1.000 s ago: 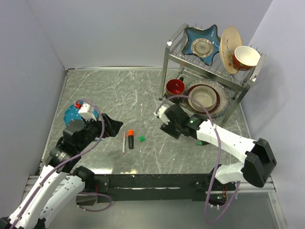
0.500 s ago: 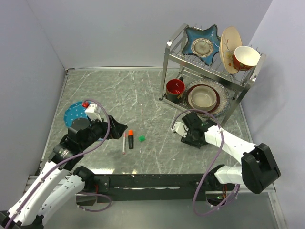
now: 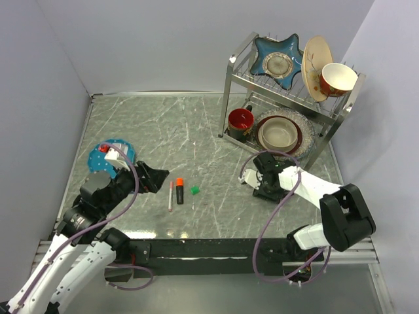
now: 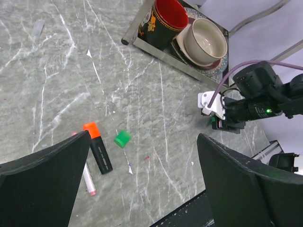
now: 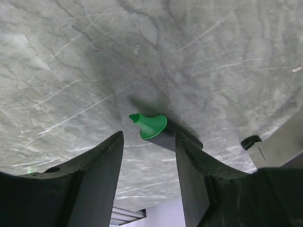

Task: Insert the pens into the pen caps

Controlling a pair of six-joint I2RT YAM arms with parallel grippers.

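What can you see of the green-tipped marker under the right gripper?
The green-tipped marker is short and stubby, with a black barrel and a bright green plastic collar tapering to a pointed nib. It is uncapped, with the nib bare. It lies flat on the grey marbled table, between the fingers of the open right gripper, its barrel running behind one finger. Whether a finger touches it cannot be told. The top view hides it.

Thin white pen (image 4: 88, 178) partly behind left jaws
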